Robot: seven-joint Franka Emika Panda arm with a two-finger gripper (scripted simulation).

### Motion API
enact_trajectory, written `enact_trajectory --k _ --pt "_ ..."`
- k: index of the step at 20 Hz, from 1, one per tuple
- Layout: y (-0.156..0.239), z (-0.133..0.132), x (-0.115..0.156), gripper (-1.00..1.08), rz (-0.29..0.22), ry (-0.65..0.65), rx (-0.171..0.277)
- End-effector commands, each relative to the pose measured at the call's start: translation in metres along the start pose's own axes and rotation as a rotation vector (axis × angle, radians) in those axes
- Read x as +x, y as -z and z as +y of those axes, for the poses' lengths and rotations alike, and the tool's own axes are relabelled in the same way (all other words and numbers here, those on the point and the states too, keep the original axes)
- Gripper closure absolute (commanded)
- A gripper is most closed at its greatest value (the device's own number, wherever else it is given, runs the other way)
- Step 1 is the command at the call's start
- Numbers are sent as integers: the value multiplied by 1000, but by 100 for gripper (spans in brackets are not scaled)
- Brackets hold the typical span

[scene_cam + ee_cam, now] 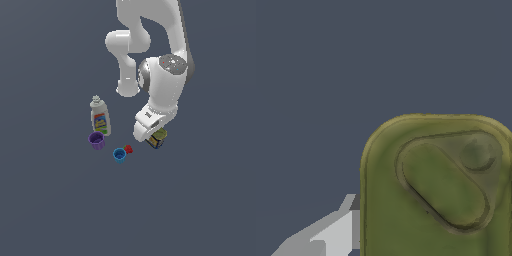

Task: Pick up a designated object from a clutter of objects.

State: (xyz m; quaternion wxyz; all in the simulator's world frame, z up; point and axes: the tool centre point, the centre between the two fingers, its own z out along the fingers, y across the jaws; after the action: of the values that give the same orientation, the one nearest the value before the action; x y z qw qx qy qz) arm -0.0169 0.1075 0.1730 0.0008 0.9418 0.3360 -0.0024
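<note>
The designated can (pixel 157 138), squat with an olive-green lid and a yellow and dark-blue label, sits just under my hand at the exterior view's right of the clutter. In the wrist view its lid (pixel 441 190) fills much of the picture, very close. My gripper (pixel 152 136) is down around the can. One grey finger (pixel 336 232) lies flush against the can's side; the other finger is hidden. The white bottle (pixel 100 117), purple cup (pixel 97 140), blue cup (pixel 119 155) and tiny red piece (pixel 128 149) stand apart from the gripper.
The red piece and blue cup are the nearest things, a short way to the exterior view's left of the can. The arm's white links (pixel 150 45) rise above the scene. The floor (pixel 210 200) is plain dark grey.
</note>
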Motion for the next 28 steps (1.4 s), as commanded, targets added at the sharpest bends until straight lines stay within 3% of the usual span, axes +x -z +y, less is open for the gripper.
enact_trajectory --k 1,18,28 --pt "23 -13 -4 108 3 0 -2" --pt "173 -106 -33 108 4 1 -1" --pt "230 -138 -41 108 5 1 0"
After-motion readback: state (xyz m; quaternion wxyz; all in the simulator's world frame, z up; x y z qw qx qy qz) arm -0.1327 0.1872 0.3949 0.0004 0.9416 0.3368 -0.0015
